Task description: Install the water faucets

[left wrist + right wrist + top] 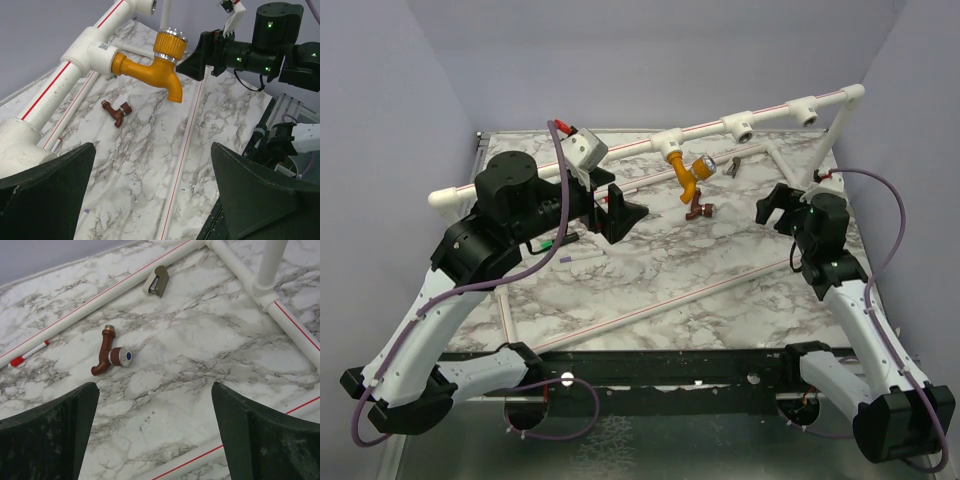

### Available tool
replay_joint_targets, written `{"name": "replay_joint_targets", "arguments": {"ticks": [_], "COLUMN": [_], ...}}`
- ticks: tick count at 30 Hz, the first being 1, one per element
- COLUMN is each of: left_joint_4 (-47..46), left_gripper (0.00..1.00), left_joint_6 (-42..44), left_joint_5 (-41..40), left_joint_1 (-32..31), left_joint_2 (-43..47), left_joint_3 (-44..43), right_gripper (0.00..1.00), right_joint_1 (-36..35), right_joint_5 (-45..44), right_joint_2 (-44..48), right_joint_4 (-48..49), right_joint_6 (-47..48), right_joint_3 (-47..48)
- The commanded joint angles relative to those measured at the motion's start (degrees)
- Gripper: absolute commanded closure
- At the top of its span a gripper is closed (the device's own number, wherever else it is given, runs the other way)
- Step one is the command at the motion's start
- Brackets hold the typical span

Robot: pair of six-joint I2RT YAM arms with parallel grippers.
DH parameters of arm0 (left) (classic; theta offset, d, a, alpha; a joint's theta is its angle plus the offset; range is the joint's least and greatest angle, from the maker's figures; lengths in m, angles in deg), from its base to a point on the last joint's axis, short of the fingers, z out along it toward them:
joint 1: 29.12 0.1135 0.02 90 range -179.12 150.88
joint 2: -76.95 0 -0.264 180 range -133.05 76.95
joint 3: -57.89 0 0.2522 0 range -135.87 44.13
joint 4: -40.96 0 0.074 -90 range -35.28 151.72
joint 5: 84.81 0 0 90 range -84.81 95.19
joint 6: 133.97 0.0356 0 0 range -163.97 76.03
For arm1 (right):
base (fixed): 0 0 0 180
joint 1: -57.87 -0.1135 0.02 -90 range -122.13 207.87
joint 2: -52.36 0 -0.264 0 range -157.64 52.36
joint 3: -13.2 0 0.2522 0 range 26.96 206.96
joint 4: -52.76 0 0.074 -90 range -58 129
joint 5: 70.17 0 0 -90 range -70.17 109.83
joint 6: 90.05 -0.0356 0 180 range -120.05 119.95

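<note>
Saw orange-yellow faucet (150, 70) seated in the T-fitting (92, 50), reddish-brown faucet (106, 357) loose on the marble table (200, 365). Found left gripper (152, 147) and right gripper (154, 386) spread wide, empty. Second install pending; likely needed lowering right, pinching that faucet.

- Left arm (420, 330): white shells, black joints, purple cable (500, 280) alongside.
- Right arm (865, 310): same colours, green lights (270, 24) on wrist.
- Left gripper (152, 145): broad dark wedge fingers.

Around brown faucet (106, 354): bare marble table (190, 370) on every side
Above and beside: orange faucet (150, 71) juts from raised pipe (55, 82), apart from it
Borders: floor pipe (100, 300) just beyond, upright pipe (272, 262) well apart
</note>
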Motion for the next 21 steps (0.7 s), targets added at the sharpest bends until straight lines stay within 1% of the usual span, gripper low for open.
{"name": "replay_joint_targets", "arguments": {"ticks": [1, 5, 10, 11, 14, 21], "left_joint_4": [-0.69, -0.85, -0.88, -0.69, 0.62, 3.96], "left_gripper": [0.01, 0.01, 0.01, 0.01, 0.01, 0.01], "left_joint_6": [1.81, 2.11, 1.79, 1.57, 0.5, -3.54], "left_joint_5": [0.57, -0.66, -3.1, -3.71, -6.31, -13.72], "left_joint_1": [-0.16, -0.15, -0.14, -0.11, -0.16, -0.15], "left_joint_2": [1.43, 2.74, 3.86, 3.83, 3.03, -0.48], "left_joint_3": [1.79, 3.54, 5.76, 6.14, 6.88, 6.45], "right_gripper": [0.0, 0.0, 0.0, 0.02, 0.05, 0.1], "right_joint_1": [0.17, 0.16, 0.13, 0.17, 0.15, -0.02], "right_joint_5": [3.08, 3.38, 13.0, 15.44, 18.8, 19.79], "right_joint_2": [2.03, 0.64, 0.56, 0.09, -2.6, -6.81], "right_joint_4": [-8.83, -12.52, -7.41, -6.62, -4.83, -3.92], "right_joint_6": [-4.16, -3.76, -2.39, -2.61, -3.75, -5.46], "right_joint_3": [1.95, 3.06, -0.55, -1.09, -2.4, -3.19]}}
